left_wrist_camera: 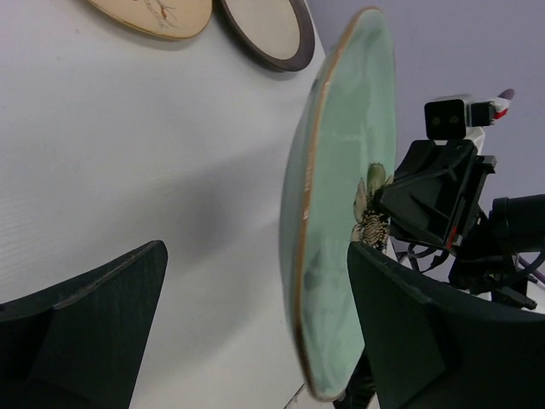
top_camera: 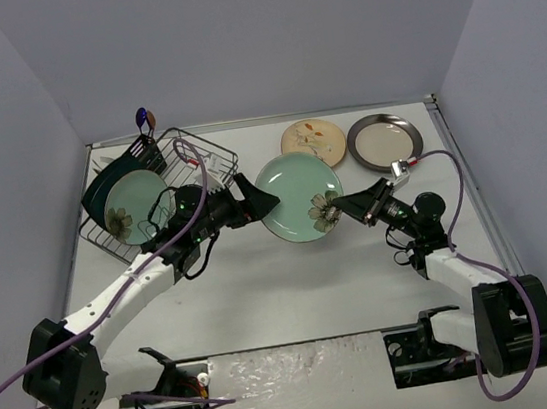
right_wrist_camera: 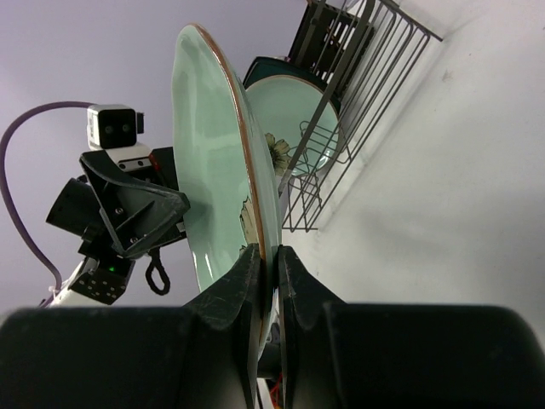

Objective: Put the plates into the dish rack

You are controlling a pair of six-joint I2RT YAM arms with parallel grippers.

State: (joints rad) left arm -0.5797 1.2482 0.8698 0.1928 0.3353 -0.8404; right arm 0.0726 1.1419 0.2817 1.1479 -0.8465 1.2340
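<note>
Seen from above, the mint-green flowered plate (top_camera: 293, 197) is held up on a tilt at the middle of the worktop (top_camera: 295, 292), its face turned towards the overhead camera. The right gripper (top_camera: 342, 205) has it by the rim at about 4 o'clock, just beside the painted flower. In the right wrist view the jaws are pressed together on the brown-edged rim, one on each face of the plate.

The left gripper (top_camera: 261, 204) meets the same plate at its 9 o'clock edge. Its jaws stand wide apart. In the left wrist view the rim passes between them, much nearer one jaw than the other. Whether it touches that jaw I cannot tell from this angle.

The dish rack (top_camera: 212, 157) sits at about 10 o'clock from the held plate, towards the back left corner of the worktop. A second mint-green plate (top_camera: 133, 208) with a flower stands on edge in it, facing forward, with dark teal plates (top_camera: 100, 192) behind it. The cutlery holder (top_camera: 146, 156) is at the rack's far corner.

Two plates lie flat on the worktop near the back wall: the cream floral plate (top_camera: 312, 139) at 12 o'clock from the held plate, and the beige dark-rimmed plate (top_camera: 384, 139) at 2 o'clock, just beside the cream one.
</note>
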